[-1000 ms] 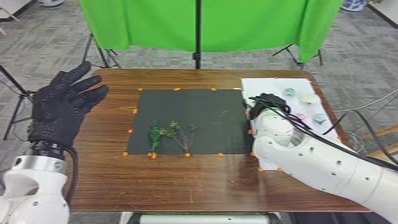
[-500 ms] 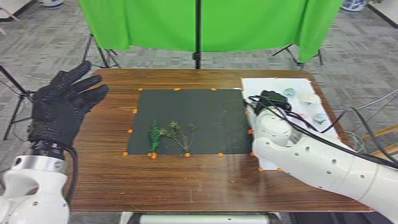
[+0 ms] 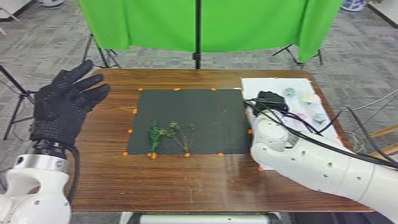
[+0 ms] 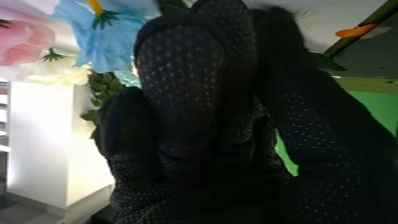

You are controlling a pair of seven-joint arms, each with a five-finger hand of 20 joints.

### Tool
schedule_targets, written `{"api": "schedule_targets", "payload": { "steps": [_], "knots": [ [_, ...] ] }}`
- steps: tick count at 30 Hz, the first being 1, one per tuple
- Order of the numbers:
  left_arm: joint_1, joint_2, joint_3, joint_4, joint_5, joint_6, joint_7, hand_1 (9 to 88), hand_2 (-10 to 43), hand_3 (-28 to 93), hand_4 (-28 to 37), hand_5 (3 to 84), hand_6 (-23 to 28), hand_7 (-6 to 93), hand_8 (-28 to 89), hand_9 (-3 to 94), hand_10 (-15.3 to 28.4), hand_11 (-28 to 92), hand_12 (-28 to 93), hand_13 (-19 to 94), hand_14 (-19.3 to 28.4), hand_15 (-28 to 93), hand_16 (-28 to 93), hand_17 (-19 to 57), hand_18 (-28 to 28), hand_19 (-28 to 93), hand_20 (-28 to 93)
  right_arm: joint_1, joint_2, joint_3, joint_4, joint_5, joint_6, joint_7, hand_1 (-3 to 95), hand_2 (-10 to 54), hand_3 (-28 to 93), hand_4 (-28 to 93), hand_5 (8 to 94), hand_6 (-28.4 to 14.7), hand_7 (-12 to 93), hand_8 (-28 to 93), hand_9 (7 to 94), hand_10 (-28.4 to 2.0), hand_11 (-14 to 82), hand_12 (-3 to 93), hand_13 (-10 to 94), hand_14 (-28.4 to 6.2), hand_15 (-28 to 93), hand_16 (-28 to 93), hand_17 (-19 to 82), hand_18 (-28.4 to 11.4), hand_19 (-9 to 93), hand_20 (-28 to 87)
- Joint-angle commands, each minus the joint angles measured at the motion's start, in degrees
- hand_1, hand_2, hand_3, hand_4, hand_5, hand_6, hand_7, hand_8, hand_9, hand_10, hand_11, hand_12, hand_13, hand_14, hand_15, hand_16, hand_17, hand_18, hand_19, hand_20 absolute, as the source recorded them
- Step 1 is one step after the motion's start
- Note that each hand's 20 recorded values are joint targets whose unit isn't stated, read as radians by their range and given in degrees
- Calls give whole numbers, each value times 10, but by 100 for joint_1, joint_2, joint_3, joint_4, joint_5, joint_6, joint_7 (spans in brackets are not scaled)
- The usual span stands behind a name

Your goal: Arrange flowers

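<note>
In the head view my right hand (image 3: 272, 101) is low over the left edge of the white sheet (image 3: 271, 84), beside the dark mat (image 3: 191, 111). Right of it lie a teal flower (image 3: 290, 92), a cream flower (image 3: 309, 99) and a pink one (image 3: 302, 116). Leafy green stems (image 3: 155, 136) and a thinner sprig (image 3: 184, 138) rest on the mat's lower part. My left hand (image 3: 62, 110) is at the table's left side, fingers straight. The right wrist view has my right hand (image 4: 191, 100) near a blue flower (image 4: 111, 32), a pink flower (image 4: 25, 42) and green leaves (image 4: 105, 92); its grasp is unclear.
Orange markers (image 3: 187, 155) line the mat's edges. The brown table (image 3: 169, 187) surrounds mat and sheet. Black cables (image 3: 306, 132) run along the right arm. A green cloth (image 3: 258, 30) hangs on a stand behind the table.
My right hand has shifted and turned slightly at the white sheet's left edge. The left hand and the greenery on the mat look unchanged.
</note>
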Motion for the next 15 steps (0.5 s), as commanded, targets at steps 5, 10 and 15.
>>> {"api": "schedule_targets", "payload": {
  "steps": [5, 10, 15],
  "knots": [
    [134, -83, -35, 0, 4, -13, 7, 216, 121, 756, -283, 357, 105, 135, -91, 302, 202, 291, 97, 236, 273, 563, -121, -75, 248, 655, 71, -362, 69, -353, 115, -327, 1076, -69, 554, -95, 683, -283, 865, -6, 259, 94, 937, -82, 322, 226, 921, -33, 527, 216, 579, -158, 932, 297],
    [179, -103, -50, -16, 9, 8, 7, 216, 121, 757, -283, 358, 105, 134, -91, 302, 202, 291, 97, 237, 273, 562, -121, -75, 248, 655, 71, -129, 112, -494, 112, -674, 1838, 17, 545, -95, 716, -283, 868, -12, 263, 107, 937, -83, 335, 224, 924, -33, 537, 217, 579, -159, 932, 319],
    [203, -94, -43, -30, -2, 49, 31, 216, 121, 757, -283, 357, 104, 135, -91, 302, 203, 290, 96, 236, 274, 562, -121, -75, 248, 655, 71, 111, 128, -588, 64, -875, 2223, 37, 542, -95, 731, -283, 871, -19, 264, 115, 937, -84, 345, 218, 927, -33, 539, 217, 581, -159, 932, 331]
  ]
}}
